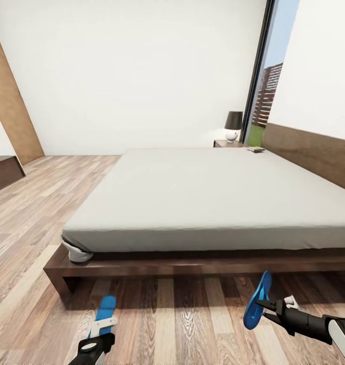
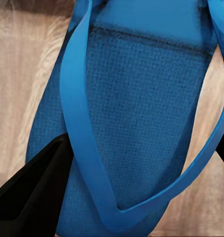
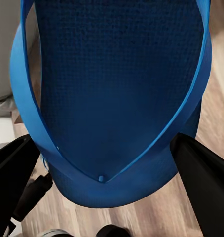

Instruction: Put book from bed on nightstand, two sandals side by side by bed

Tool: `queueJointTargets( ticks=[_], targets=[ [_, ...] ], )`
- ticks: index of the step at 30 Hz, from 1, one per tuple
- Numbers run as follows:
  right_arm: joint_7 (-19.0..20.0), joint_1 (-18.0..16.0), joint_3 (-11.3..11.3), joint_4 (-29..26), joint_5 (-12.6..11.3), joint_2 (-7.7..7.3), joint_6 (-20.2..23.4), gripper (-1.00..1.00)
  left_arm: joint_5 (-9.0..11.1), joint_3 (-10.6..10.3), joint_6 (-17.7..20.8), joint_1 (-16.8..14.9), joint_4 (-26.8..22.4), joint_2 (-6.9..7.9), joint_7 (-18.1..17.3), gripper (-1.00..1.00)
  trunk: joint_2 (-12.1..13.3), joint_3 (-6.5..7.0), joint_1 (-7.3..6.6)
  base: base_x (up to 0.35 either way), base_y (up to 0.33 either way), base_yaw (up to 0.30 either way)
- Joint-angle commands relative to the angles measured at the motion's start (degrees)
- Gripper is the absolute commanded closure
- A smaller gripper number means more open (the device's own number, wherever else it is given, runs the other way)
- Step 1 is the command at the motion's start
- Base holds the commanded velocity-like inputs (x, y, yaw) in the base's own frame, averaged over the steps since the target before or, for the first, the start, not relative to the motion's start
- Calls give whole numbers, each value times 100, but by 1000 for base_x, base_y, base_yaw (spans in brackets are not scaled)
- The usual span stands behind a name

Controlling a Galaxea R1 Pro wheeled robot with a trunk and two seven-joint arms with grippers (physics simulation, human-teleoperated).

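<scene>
Both arms reach low and forward over the wood-plank floor point(image 1: 157, 319) before the bed's point(image 1: 203, 187) near frame edge. The left gripper point(image 1: 102, 328) pinches one blue sandal point(image 1: 106, 310) lying nearly flat above the planks; the right gripper point(image 1: 261, 304) clamps the other sandal point(image 1: 257, 300), tilted up on edge. The book point(image 1: 255, 149) lies at the mattress's far right corner, near the nightstand point(image 1: 228, 143).

Black forearms point(image 1: 307, 322), white cuffs, black hand point(image 1: 260, 305)
</scene>
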Motion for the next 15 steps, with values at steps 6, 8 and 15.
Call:
queueJointTargets(
  ticks=[6, 8, 15],
  targets=[
    [19, -4, -14, -4, -3, 1, 25, 100, -55, 23, 1042, -107, -499, -22, -132, 100, -11, -139, 14, 0, 0, 0],
    [19, -4, -14, -5, -4, 1, 25, 100, -55, 21, 1580, -161, -905, -78, -286, 100, -13, -183, 19, 0, 0, 0],
    [26, -4, -13, -5, -4, 1, 32, 100, -67, 15, 2593, -223, -1656, -165, -663, 100, -23, -338, 37, 0, 0, 0]
  ],
)
